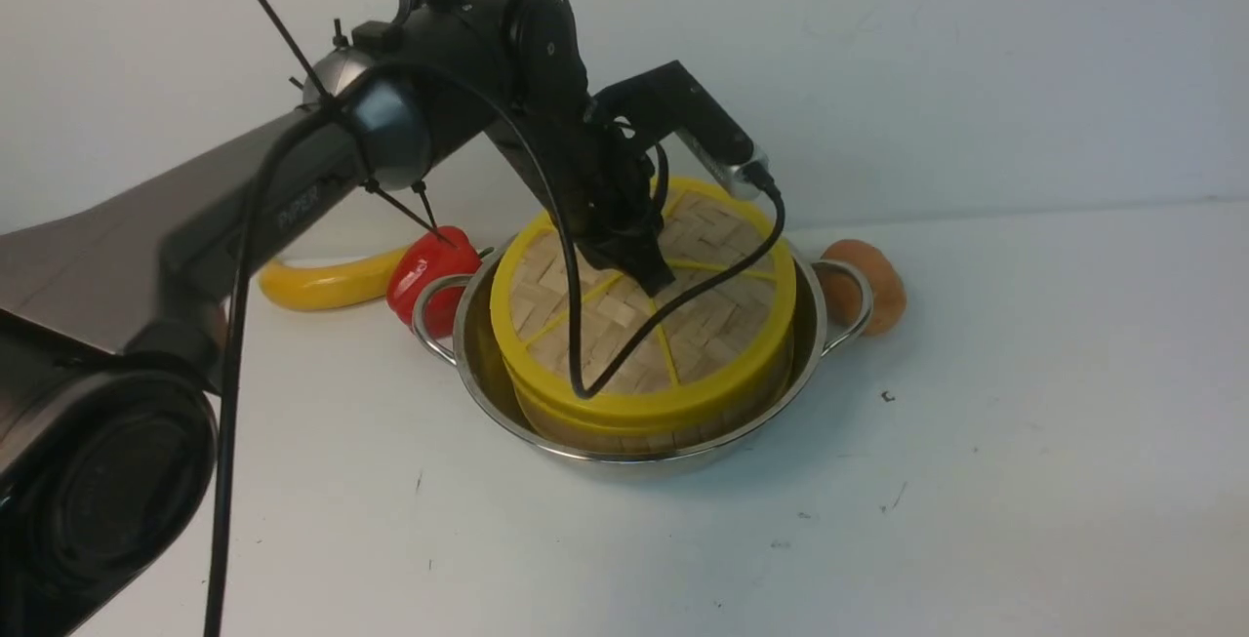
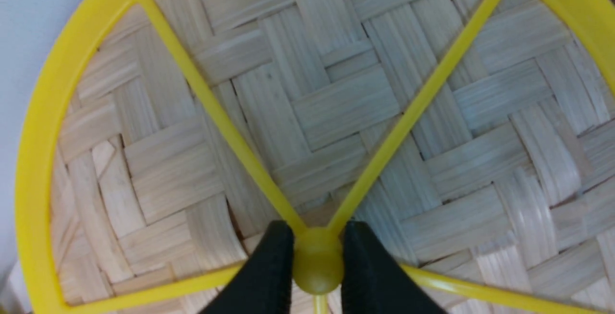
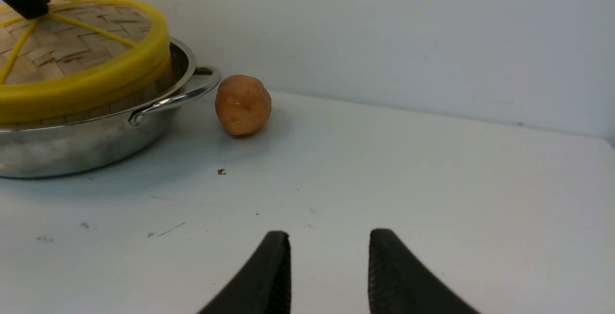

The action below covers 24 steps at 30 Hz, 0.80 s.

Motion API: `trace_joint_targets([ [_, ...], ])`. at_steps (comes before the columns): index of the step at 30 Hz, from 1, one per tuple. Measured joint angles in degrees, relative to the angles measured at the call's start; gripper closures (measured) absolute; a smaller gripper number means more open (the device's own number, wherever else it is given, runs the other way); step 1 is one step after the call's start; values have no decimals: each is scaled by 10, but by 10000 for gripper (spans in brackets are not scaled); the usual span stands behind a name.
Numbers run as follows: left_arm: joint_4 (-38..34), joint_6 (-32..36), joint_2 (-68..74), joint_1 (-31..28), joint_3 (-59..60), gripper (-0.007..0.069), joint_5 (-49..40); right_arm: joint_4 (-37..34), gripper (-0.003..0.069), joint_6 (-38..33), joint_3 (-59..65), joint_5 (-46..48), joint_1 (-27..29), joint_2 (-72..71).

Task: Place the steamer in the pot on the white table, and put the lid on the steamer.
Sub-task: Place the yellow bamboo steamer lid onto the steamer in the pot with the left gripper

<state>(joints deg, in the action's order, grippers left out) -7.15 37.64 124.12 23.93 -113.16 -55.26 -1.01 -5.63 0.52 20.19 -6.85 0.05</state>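
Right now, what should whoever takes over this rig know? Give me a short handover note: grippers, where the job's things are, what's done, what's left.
Left gripper: shut on the knob of the lid.
Right gripper: open, empty, above bare white table, apart from the pot.
Things: steamer sits in the pot; lid lies on the steamer, apparently flush.
Done: both placements, it seems.
Left: open the left gripper, lift that arm clear, and check that the lid sits level.

Even, bright light; soft shadows; slight blur
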Motion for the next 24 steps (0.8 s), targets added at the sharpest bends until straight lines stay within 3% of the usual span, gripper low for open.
trace_joint_targets([
  [17, -11, -23, -1, 0, -47, 506, -48, 0, 410, 0, 0, 0, 0, 0],
  [24, -27, -28, -15, 0, -86, 506, -136, 0, 410, 0, 0, 0, 0, 0],
])
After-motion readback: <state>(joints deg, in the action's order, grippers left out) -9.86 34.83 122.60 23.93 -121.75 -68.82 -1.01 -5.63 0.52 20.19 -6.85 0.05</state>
